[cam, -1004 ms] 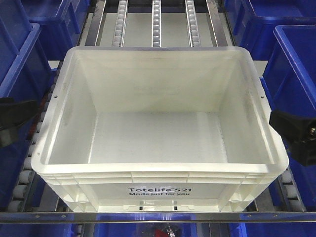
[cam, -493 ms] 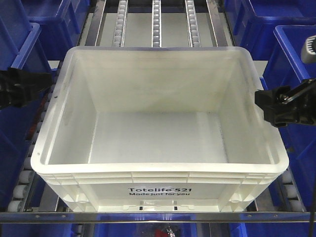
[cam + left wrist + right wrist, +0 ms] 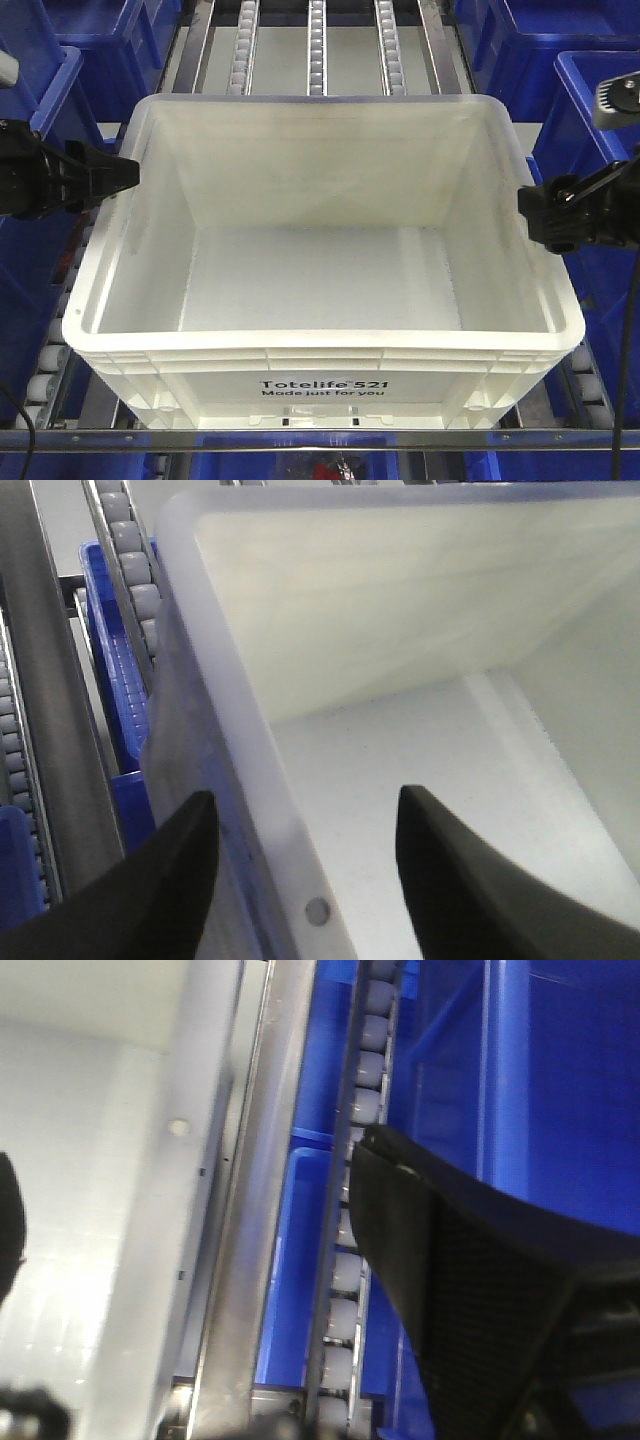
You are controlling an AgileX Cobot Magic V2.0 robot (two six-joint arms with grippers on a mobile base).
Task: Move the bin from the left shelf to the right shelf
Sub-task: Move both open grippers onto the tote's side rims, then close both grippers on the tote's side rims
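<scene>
We see a large white rectangular bin (image 3: pixel 320 345) of smooth, slightly translucent plastic. It has a thick rounded rim, ribbed outer walls and black "Totelife 521" lettering on its near side. It is empty, and its floor is flat with a faint grain.

The bin stands on a roller shelf (image 3: pixel 205 45) at the front edge, up against a shiny metal front bar (image 3: pixel 320 438). Three tracks of small grey rollers (image 3: pixel 316 50), set in steel rails, run back behind it. Glossy blue bins (image 3: pixel 590 110) crowd both sides of the shelf.

The left tool (image 3: pixel 118 173), black and wedge-shaped, is at the bin's left rim, toward the back corner. In the left wrist view its jaws are spread wide across that wall. One smooth, tapered finger (image 3: pixel 170 880) is outside the wall and the other is well inside, over the floor. A small round dimple (image 3: pixel 317 912) marks the rim between them.

The right tool (image 3: pixel 535 213) is at the bin's right rim. Its jaws are also wide. One finger (image 3: pixel 450 1290), with a finely textured pad, hangs outside above a roller track. The other shows only as a dark sliver at the picture's left edge, over the bin's interior.
</scene>
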